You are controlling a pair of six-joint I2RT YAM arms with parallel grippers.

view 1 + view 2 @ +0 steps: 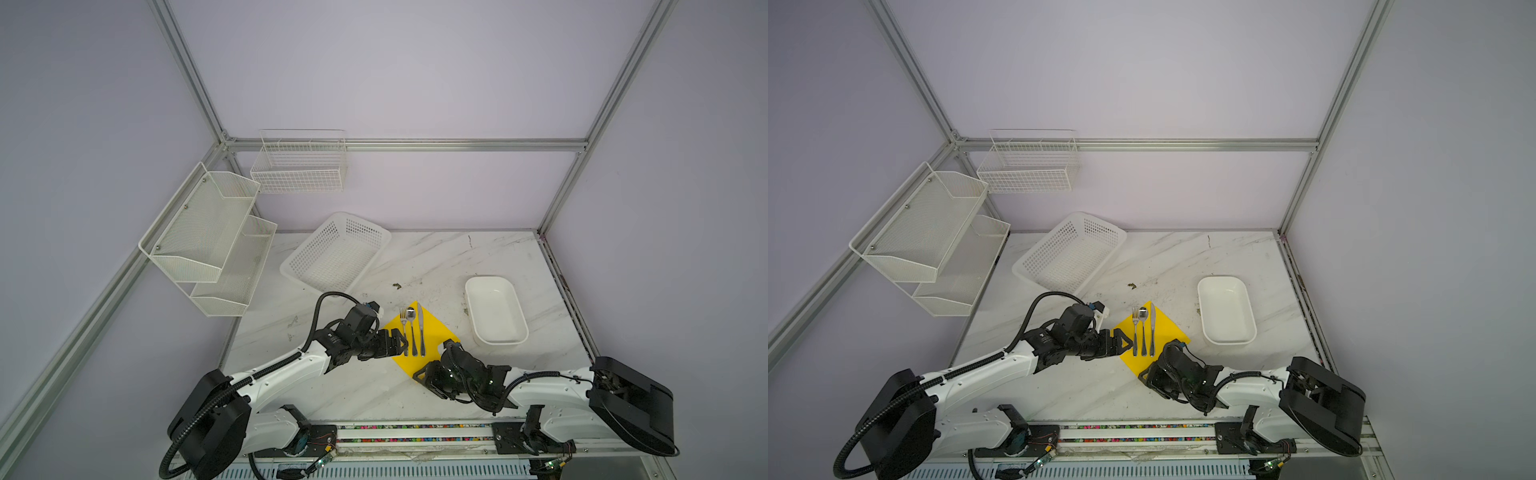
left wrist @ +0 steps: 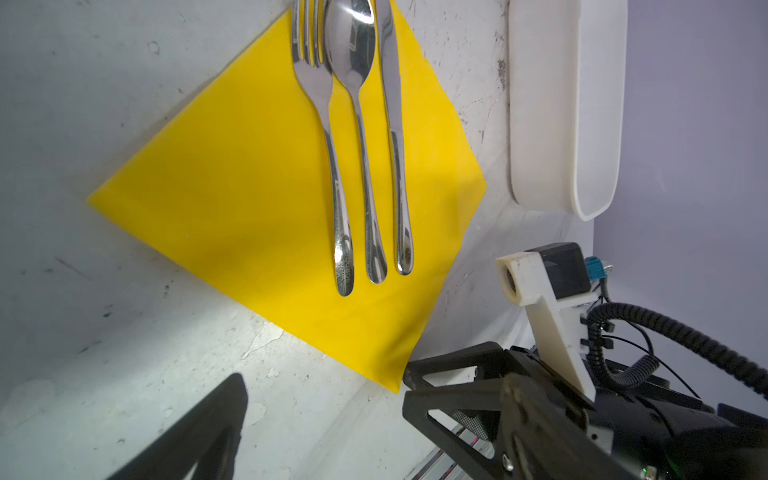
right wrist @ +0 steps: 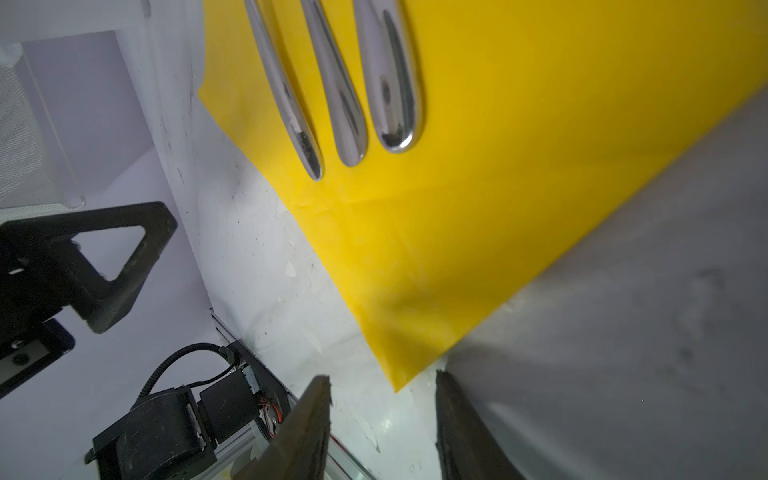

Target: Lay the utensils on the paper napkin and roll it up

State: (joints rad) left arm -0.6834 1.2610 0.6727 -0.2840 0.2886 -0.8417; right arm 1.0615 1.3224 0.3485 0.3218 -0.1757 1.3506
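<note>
Right pincer (image 3: pixel 382 377) half-open, at napkin (image 3: pixel 498 208) corner

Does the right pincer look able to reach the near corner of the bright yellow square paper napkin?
Probably yes: the right pincer stands open just short of that corner of the bright yellow paper napkin, nothing between.
</note>
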